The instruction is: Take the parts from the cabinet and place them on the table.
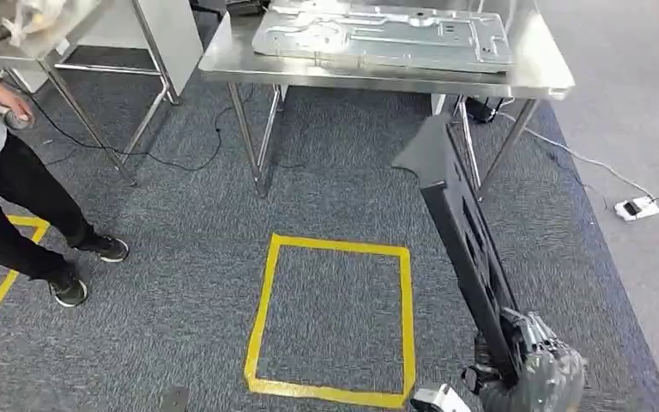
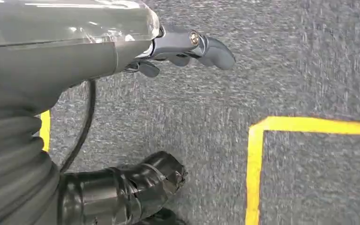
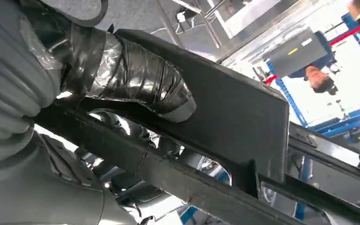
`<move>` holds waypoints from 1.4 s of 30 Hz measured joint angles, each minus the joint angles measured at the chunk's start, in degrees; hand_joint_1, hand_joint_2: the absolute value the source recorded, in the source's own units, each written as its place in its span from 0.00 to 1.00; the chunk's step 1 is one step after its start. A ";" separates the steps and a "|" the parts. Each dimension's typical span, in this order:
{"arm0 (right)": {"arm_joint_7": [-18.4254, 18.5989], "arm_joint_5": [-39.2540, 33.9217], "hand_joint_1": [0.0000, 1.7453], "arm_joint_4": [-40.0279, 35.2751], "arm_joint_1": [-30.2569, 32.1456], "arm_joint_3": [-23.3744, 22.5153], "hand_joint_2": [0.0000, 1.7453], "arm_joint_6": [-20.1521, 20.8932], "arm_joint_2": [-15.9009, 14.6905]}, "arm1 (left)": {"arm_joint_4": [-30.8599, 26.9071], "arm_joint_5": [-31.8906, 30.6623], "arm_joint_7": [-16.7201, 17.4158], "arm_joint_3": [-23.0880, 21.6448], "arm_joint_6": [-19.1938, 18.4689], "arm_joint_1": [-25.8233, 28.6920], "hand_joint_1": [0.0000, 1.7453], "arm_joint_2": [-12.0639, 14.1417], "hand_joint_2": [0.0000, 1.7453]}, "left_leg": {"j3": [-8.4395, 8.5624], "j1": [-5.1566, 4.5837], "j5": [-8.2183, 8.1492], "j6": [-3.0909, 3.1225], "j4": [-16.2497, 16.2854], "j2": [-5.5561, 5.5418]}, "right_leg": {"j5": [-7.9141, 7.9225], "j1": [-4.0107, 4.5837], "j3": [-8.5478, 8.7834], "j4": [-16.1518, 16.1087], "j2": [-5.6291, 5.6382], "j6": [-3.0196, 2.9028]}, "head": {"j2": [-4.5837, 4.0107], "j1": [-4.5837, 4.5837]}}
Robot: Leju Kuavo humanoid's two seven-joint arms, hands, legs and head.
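Head view: a long black part [image 1: 463, 232] is gripped low by the right hand [image 1: 528, 365], tilted up toward the steel table [image 1: 532, 81], where a metal panel [image 1: 386, 34] lies. Left wrist view: left hand [image 2: 187, 49] is seen over carpet, fingers loosely apart, nothing held. Right wrist view: taped thumb [image 3: 136, 79] is pressed on the part.

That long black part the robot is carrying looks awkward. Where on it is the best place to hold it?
Probably where the right hand grips it now: on a narrow bar at the near end of the black part, coming from below. The right wrist view shows the thumb wrapped over an open-frame rail that a hand can close around. The wide flat end offers less to wrap, though an end grip leaves the long part tilting.
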 joint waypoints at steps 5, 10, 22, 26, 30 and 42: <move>1.88 0.33 1.00 0.66 -0.39 1.31 1.00 0.00 -1.27 | 0.00 -0.33 -0.26 0.00 -0.88 0.17 0.00 0.15 1.00 | 2.46 0.00 7.96 0.41 -8.00 -0.09 | -0.71 0.20 0.26 0.99 1.14 0.13 | 0.00 -0.02; 1.86 1.03 1.00 0.66 -0.74 1.75 1.00 -0.02 -1.66 | 0.00 -0.57 -0.61 -0.04 -1.46 0.09 0.00 0.31 1.00 | 4.19 -0.66 8.49 1.74 -12.50 -0.53 | -1.03 0.27 -0.20 1.58 1.51 1.63 | -0.02 0.00; 0.33 1.09 1.00 0.79 -1.30 2.01 1.00 -0.02 -2.23 | 0.00 -1.07 -0.81 -0.04 -1.77 0.06 0.00 0.37 1.00 | 5.49 -0.38 8.23 2.02 -13.46 0.09 | -1.23 -0.33 -0.19 1.58 -0.15 2.91 | -0.02 0.04; -0.77 1.05 1.00 0.72 -1.24 1.97 1.00 -0.02 -2.23 | 0.00 -1.07 -0.83 -0.06 -1.77 0.03 0.00 0.35 1.00 | 5.93 -0.37 8.19 0.60 -14.14 0.27 | -1.00 0.11 -0.25 1.16 0.30 1.45 | 0.00 0.04; -3.39 0.96 1.00 0.55 -1.33 1.59 1.00 -0.02 -1.07 | 0.00 -1.11 -0.83 -0.07 -1.77 0.04 0.00 0.37 1.00 | 0.54 -0.17 1.79 0.27 -2.41 0.00 | -0.92 -0.12 0.74 0.30 0.14 -0.22 | 0.00 -0.09; -6.32 0.96 1.00 -0.15 -2.54 0.83 1.00 -0.02 0.64 | 0.00 -1.68 -0.68 -0.13 -1.84 0.04 0.00 0.55 1.00 | 4.08 -0.48 9.42 2.46 -13.42 -0.14 | -2.92 0.78 1.82 1.23 0.98 1.62 | 0.00 -0.11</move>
